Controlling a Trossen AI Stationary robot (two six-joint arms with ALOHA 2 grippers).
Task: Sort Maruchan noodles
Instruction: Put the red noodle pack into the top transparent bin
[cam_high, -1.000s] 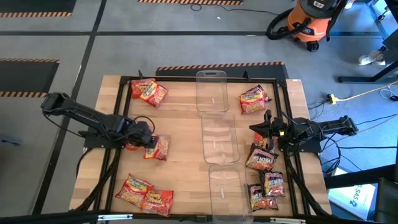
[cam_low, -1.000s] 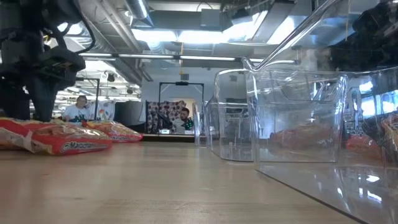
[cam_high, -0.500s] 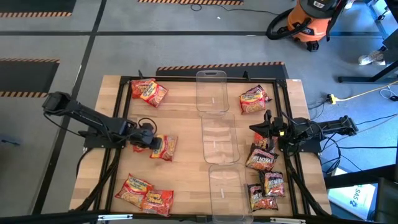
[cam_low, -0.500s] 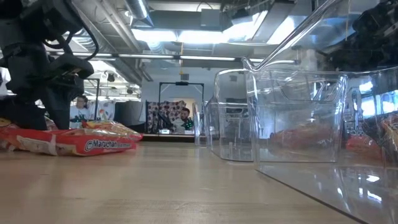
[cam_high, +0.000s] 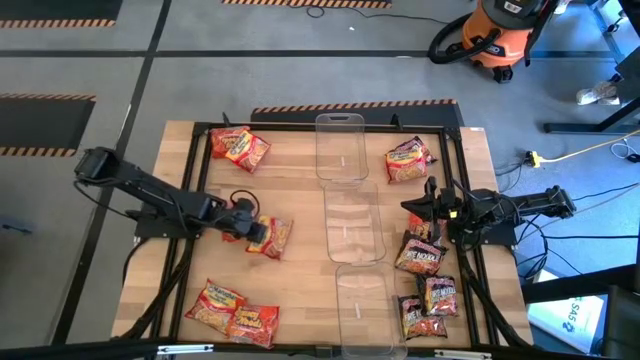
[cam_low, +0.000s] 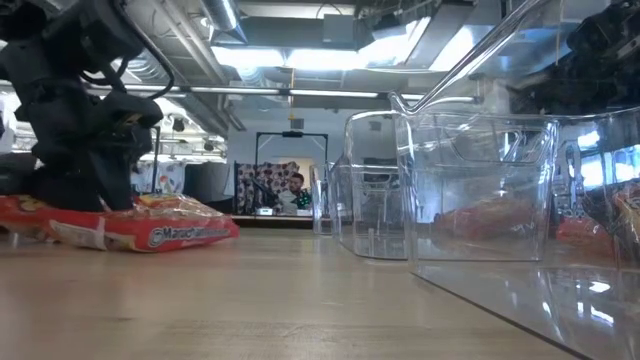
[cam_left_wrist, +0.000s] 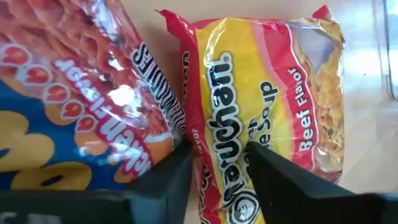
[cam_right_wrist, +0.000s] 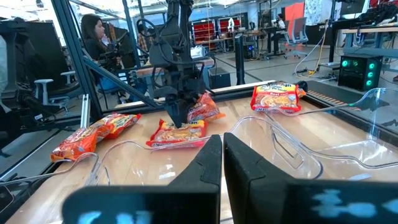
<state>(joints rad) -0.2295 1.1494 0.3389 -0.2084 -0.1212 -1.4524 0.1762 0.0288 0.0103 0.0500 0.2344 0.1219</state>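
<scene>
A red-yellow Maruchan noodle packet (cam_high: 275, 238) (cam_left_wrist: 267, 106) lies flat on the table, left of the middle clear bin (cam_high: 355, 225). An orange-red packet (cam_left_wrist: 81, 93) lies beside it, mostly under my left arm. My left gripper (cam_high: 250, 230) (cam_left_wrist: 217, 183) points steeply down and is closing on the red-yellow packet's near end. My right gripper (cam_high: 430, 205) (cam_right_wrist: 222, 162) waits shut and level at the table's right side, holding nothing. My left gripper comes from above, slanting toward the table's right. One finger (cam_left_wrist: 165, 183) stands at the packet's red long edge (cam_left_wrist: 189, 134), between the two packets. The other finger (cam_left_wrist: 280, 177) rests on its yellow face. A strip of wrapper (cam_left_wrist: 217, 155) lies between them. The packet stays flat on the table.
Three clear bins (cam_high: 340, 150) (cam_high: 365, 300) run in a column down the table's middle. More packets lie at the far left (cam_high: 240, 147), near left (cam_high: 230, 310) and far right (cam_high: 408, 160). Darker packets lie at the near right (cam_high: 425, 280). People sit beyond the table.
My left gripper has sunk and gone toward the table's right edge, rolling a little. The red-yellow packet has slid along the table with it, closer to the middle bin, still lying flat.
</scene>
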